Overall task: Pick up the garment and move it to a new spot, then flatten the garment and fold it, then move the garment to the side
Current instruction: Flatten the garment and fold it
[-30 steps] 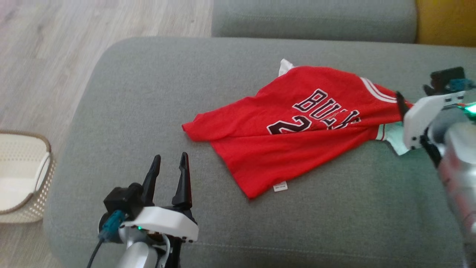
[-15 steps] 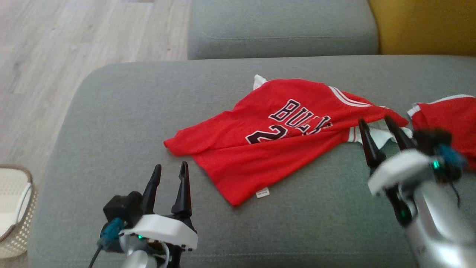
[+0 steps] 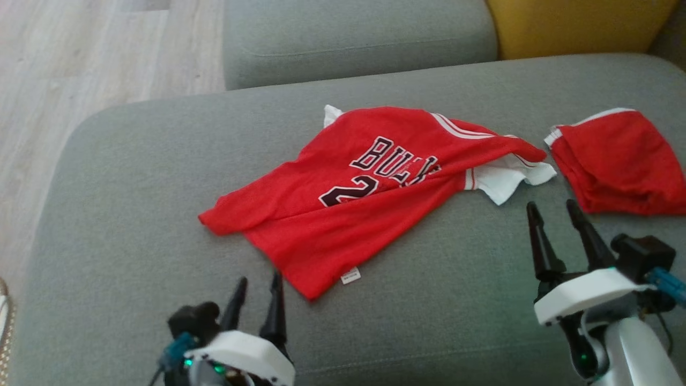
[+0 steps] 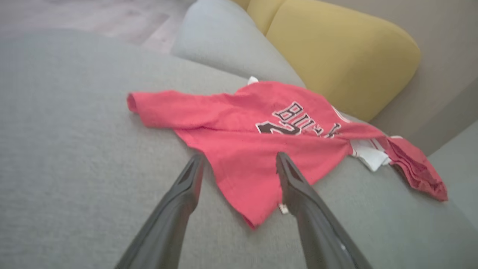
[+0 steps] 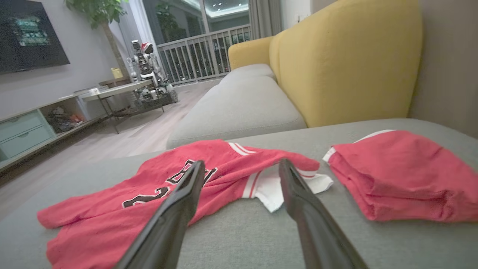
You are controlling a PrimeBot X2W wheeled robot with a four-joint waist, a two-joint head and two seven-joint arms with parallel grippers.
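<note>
The garment [image 3: 370,198] is a red jersey with black lettering and white trim. It lies loosely doubled over in the middle of the grey sofa seat [image 3: 134,187]. My left gripper [image 3: 260,280] is open just short of the jersey's near corner, and in the left wrist view [image 4: 239,157] that corner [image 4: 246,179] lies between the finger lines. My right gripper [image 3: 552,208] is open and empty below the jersey's white right end. In the right wrist view [image 5: 242,163] it points at the jersey [image 5: 149,186] from a little way off.
A second red garment [image 3: 616,161] lies folded at the seat's right end, near my right gripper. A yellow backrest [image 3: 568,24] and another grey cushion [image 3: 353,37] stand behind. Wooden floor [image 3: 80,64] runs along the left edge of the seat.
The camera has swung right, sliding the scene left and bringing the second red garment into view. My right gripper has drawn back from the jersey's right end to the lower right.
</note>
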